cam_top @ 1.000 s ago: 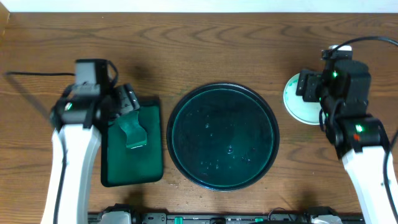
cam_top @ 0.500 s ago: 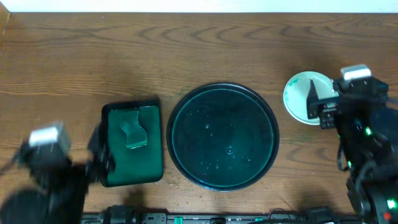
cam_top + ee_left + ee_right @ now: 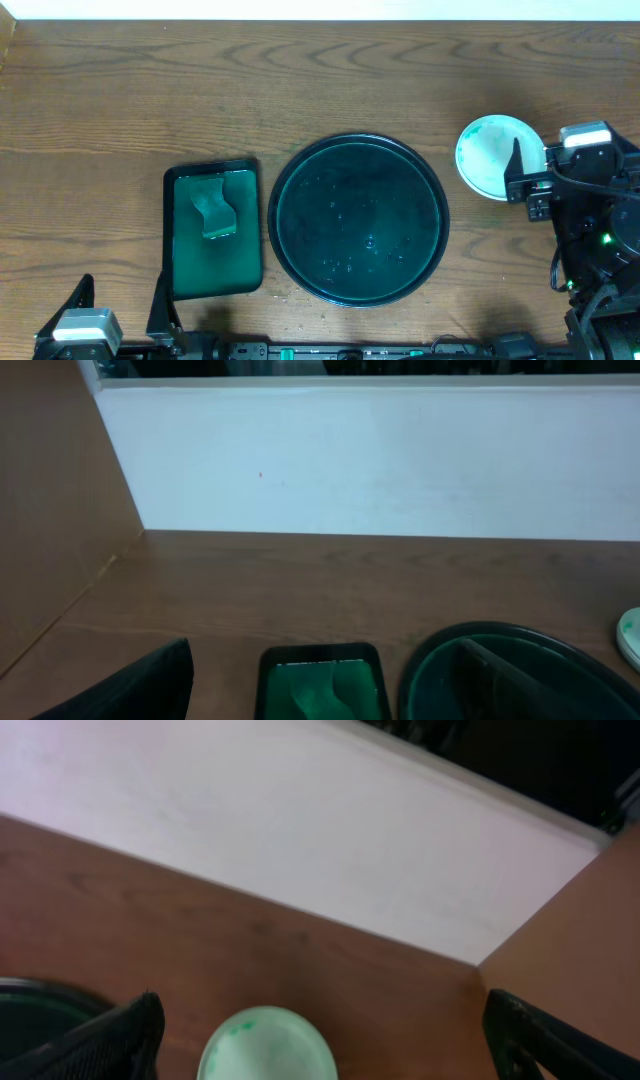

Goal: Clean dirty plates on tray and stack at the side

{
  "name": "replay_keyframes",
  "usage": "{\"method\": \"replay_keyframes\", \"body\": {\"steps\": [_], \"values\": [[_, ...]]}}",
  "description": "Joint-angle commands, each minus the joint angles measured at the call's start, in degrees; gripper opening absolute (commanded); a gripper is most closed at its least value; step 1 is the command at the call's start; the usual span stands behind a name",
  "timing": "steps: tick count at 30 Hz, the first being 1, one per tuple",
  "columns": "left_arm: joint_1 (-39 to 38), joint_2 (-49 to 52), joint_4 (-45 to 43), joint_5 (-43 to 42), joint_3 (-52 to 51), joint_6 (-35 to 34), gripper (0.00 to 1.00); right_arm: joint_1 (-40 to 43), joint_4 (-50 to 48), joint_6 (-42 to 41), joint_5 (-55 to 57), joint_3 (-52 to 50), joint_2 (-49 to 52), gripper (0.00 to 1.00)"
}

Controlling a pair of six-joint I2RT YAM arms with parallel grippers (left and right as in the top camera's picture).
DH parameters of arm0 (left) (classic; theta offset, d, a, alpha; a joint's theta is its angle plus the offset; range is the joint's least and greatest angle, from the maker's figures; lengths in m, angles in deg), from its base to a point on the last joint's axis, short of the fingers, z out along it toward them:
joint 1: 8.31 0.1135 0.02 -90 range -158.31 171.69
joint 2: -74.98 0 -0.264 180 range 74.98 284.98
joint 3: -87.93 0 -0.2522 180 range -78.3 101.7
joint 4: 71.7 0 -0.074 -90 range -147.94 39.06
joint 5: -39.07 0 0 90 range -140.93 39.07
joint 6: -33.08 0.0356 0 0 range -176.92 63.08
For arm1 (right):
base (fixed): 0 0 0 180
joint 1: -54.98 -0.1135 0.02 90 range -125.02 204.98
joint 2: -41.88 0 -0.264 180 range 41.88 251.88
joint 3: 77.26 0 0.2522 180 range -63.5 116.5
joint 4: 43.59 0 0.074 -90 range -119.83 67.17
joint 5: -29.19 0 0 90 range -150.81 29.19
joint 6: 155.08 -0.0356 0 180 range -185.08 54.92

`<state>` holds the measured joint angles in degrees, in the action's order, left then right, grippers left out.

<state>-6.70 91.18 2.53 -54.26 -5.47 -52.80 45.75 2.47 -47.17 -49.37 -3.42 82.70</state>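
**Both arms at the near side, plate beside the tray**

At the near edge of the desk [image 3: 330, 90], on the left, the left fingers [image 3: 160, 298] stand spread wide with nothing between them. The left wrist view shows one as a dark wedge low on the left and the other as a dark bar across the tray.

Just beyond them lies a small tray [image 3: 182, 272], rectangular and green, with a crumpled green cloth [image 3: 212, 208] in its far half. To its right, close by but not touching, sits the tray [image 3: 360, 220], round and dark, in the middle of the desk.

Farther right, the right fingers [image 3: 110, 1040] are also spread wide and grip nothing.

A white plate [image 3: 490, 155] rests on the desk, off the tray and near its far right rim. In the right wrist view it lies low between the fingers, with faint teal specks near its left edge. Whether more plates lie under it cannot be told.

A white wall [image 3: 380, 460] closes the far side.
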Motion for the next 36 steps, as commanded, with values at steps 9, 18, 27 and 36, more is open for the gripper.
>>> {"method": "replay_keyframes", "body": {"steps": [9,18,27,36], "values": [[-0.07,0.26,0.57,-0.94,0.04,1.22,0.82,-0.57,12.02,0.98,-1.05,0.98,0.07,0.99],[-0.07,0.26,3.52,-0.94,0.04,1.2,0.83,-0.57,26.1,1.01,-1.4,0.98,0.07,0.99],[-0.07,0.26,3.8,-0.94,0.04,1.2,0.82,-0.57,27.36,0.98,-1.42,0.98,0.07,0.99],[-0.07,0.26,3.8,-0.96,0.04,1.2,0.82,-0.57,27.98,0.98,-1.42,0.98,0.07,0.99]]}}
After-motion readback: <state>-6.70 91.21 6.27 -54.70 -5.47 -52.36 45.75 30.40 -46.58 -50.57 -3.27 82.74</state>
